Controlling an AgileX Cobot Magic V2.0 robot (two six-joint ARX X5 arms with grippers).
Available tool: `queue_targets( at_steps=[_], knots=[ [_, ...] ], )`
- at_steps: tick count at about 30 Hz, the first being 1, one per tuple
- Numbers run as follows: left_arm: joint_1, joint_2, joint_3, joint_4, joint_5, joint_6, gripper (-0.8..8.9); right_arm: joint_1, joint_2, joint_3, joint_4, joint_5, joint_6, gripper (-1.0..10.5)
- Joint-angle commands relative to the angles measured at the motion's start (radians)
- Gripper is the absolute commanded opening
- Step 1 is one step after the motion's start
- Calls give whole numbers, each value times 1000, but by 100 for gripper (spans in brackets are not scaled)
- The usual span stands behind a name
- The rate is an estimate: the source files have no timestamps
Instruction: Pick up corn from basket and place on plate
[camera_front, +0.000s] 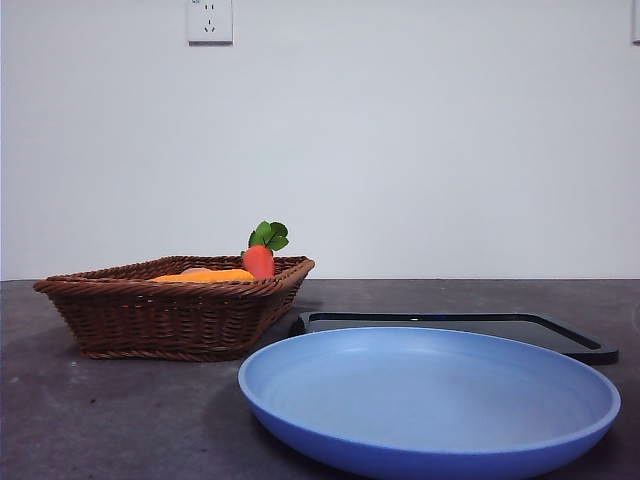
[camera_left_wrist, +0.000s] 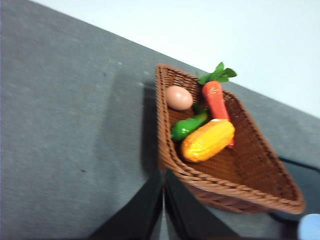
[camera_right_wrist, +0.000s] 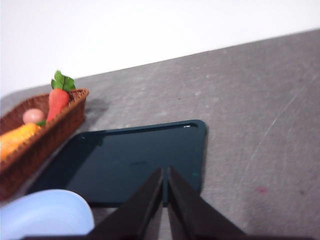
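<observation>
White wall (camera_front: 400, 150), outlet (camera_front: 209, 20), grey table (camera_front: 100, 420)

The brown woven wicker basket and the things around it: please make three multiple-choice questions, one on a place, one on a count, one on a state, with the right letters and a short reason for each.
1. Where does the long orange-yellow corn cob lie?
A. in the brown woven wicker basket
B. on the round light-blue plastic plate
C. on the flat black rectangular tray

2. How many items lie in the basket?
A. two
B. four
C. six

3. How do the jaws of the left gripper stand?
A. wide open around the corn
B. shut on the carrot
C. shut, holding nothing

Answers:
1. A: the left wrist view shows the corn on the basket's floor.
2. B: corn, red-orange carrot, tan egg and a green vegetable.
3. C: the two black jaws meet with nothing between them, short of the basket's rim.
</observation>
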Motion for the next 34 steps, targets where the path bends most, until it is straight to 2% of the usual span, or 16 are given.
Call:
queue_targets(
  at_steps=[1,4,9,14,20,25,30,34],
  knots=[
    [2,-2,-18,1,43,-75,6,-2,-3,16,13,-7,124,2],
    [2,0,18,-24,54,-104,6,-2,-2,52,8,-14,143,2],
    [2,18,128,-92,64,-103,6,-2,1,150,-38,-10,149,2],
    [2,94,259,-125,117,-89,6,-2,56,263,-127,-17,145,2],
    [2,242,414,-235,230,26,6,-1,201,408,-234,-123,114,2],
    [2,379,524,-341,336,143,6,1,349,549,-370,-218,10,2],
    [0,498,608,-446,416,243,6,32,483,665,-523,-241,-117,2],
    [-7,576,649,-515,430,298,6,77,579,726,-632,-238,-208,2]
  ],
)
